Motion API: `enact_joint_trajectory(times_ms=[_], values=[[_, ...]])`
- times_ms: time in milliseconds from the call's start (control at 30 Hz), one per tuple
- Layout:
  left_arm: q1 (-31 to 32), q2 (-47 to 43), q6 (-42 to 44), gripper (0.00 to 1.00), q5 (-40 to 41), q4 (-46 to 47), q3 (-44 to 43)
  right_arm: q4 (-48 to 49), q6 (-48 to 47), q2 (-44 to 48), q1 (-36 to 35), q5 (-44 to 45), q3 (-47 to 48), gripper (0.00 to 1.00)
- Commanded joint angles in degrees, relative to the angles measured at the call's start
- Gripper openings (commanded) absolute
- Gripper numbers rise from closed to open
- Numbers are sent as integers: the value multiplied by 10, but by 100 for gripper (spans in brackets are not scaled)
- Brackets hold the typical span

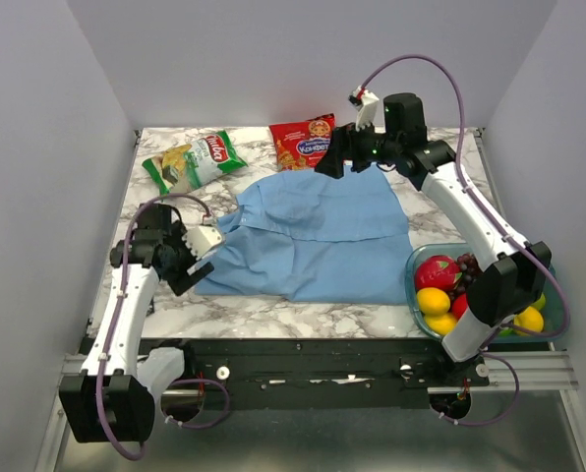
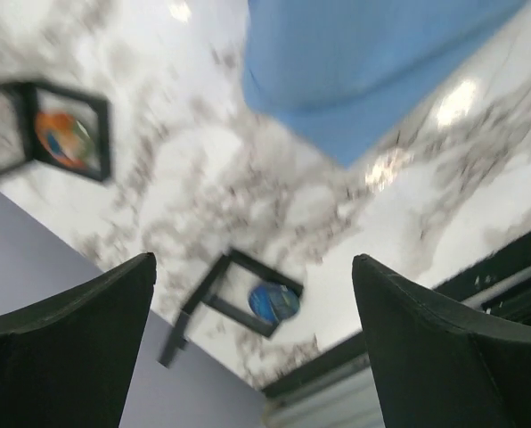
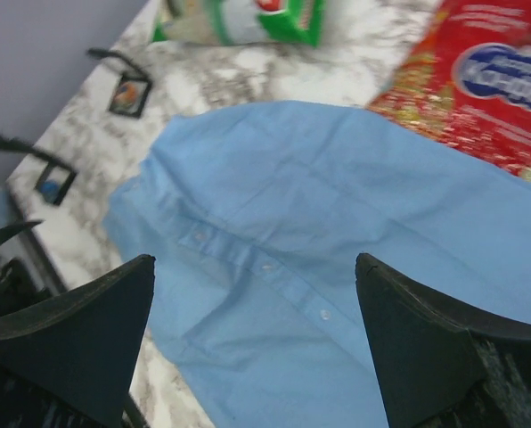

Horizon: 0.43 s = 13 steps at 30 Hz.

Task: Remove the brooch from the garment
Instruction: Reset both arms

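The left tool [image 2: 252, 263] hangs with jaws apart over the desk's [image 2: 203, 192] left edge. The blue brooch [image 2: 274, 302] lies beneath it, off the shirt [image 2: 363, 62], so removal looks done. The right tool [image 3: 254, 263], jaws apart, hovers above the shirt's far edge, probably on standby.

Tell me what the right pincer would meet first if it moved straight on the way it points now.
Most likely the blue garment. The open right pincer aims down at its row of buttons, and nothing shows in between. Depth is hard to judge from this view.
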<state>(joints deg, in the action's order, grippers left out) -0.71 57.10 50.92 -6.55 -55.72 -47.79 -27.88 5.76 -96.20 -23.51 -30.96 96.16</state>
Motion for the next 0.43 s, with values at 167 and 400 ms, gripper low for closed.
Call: enact_joint_trajectory(times_ms=[167, 400], values=[[5, 55, -237, 99, -232, 151, -186, 1, 2, 65, 4, 345, 25, 100], [5, 140, -431, 99, -160, 305, -287, 37, -48, 78, 4, 421, 71, 99]])
